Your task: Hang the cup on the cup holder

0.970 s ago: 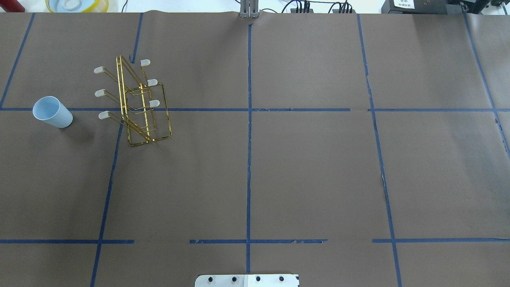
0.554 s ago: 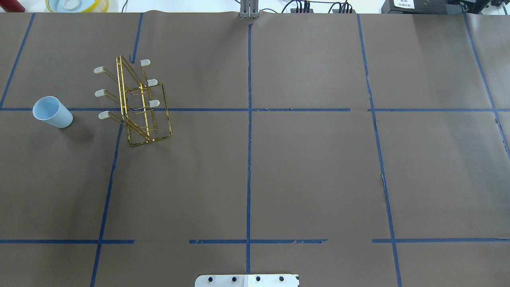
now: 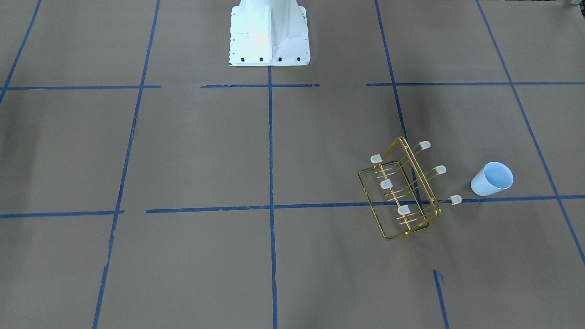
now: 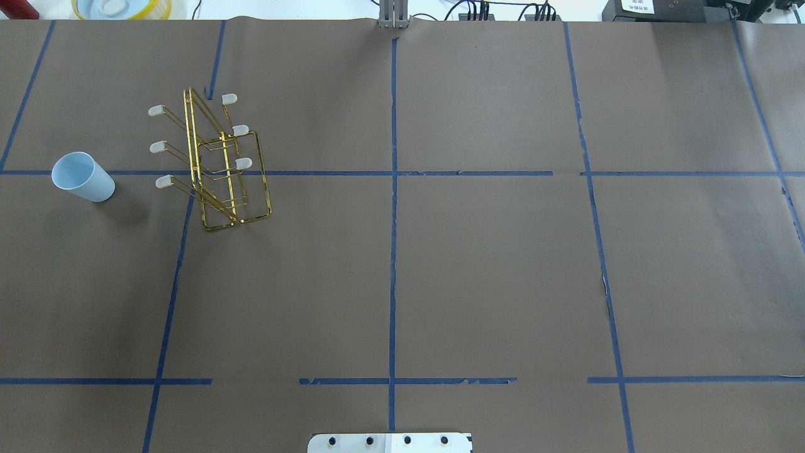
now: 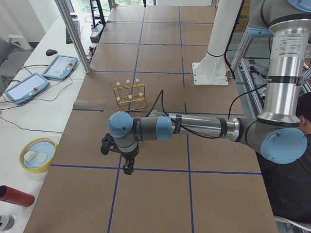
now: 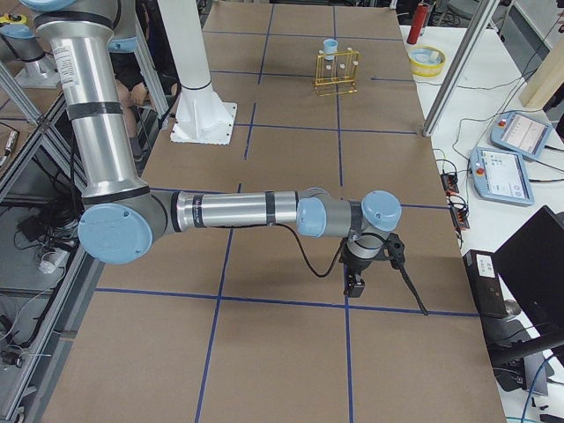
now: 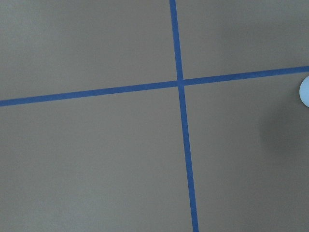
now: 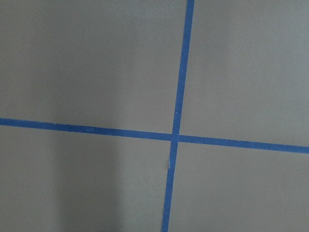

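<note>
The cup [image 4: 83, 177] is a pale blue tumbler that stands mouth up on the brown table, at the left in the overhead view. It also shows in the front view [image 3: 492, 179] and at the edge of the left wrist view [image 7: 305, 92]. The cup holder [image 4: 217, 160], a gold wire rack with white-capped prongs, stands just right of it, apart from it [image 3: 402, 196]. No cup hangs on it. My left gripper [image 5: 125, 162] and right gripper [image 6: 354, 284] show only in the side views, above bare table. I cannot tell whether they are open or shut.
The robot's white base [image 3: 268, 32] stands at the table's near edge. A yellow bowl [image 5: 38, 154], a red cylinder [image 5: 14, 195] and control tablets [image 5: 58, 65] lie on the white bench beyond the table. A metal post [image 5: 73, 34] stands at that edge.
</note>
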